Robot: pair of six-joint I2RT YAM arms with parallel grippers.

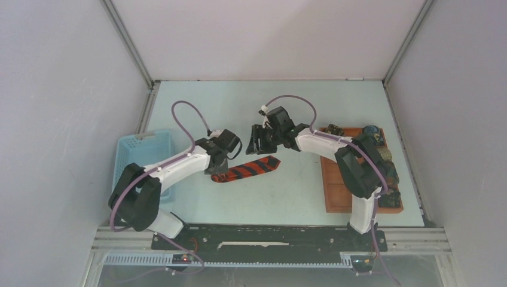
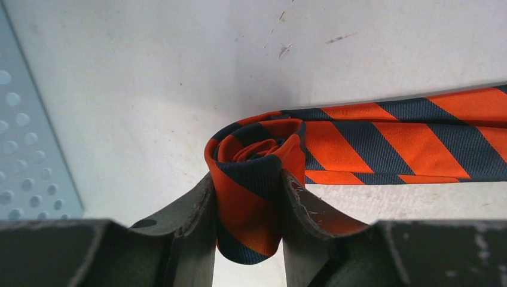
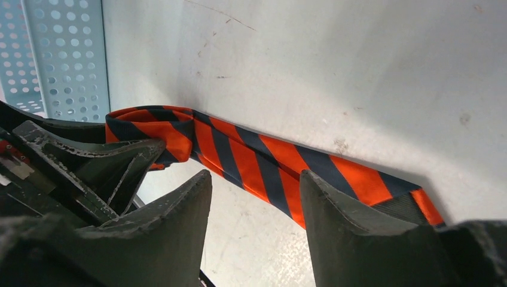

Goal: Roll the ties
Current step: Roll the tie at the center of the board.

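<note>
Closest to my left wrist lens, the left end effector (image 2: 248, 185) is clamped on the rolled end of the striped tie (image 2: 359, 143), a tight orange-and-dark coil pinched between both fingers (image 2: 197, 206). From there the rest of the tie lies flat across the desk (image 1: 269, 197) toward my right end effector (image 3: 256, 179), whose jaws stand apart over the strip, gripping nothing. Beside the left arm sits the light blue basket (image 1: 140, 149); at the right, the brown tray (image 1: 335, 197) holds small rolled ties (image 1: 382, 156).
</note>
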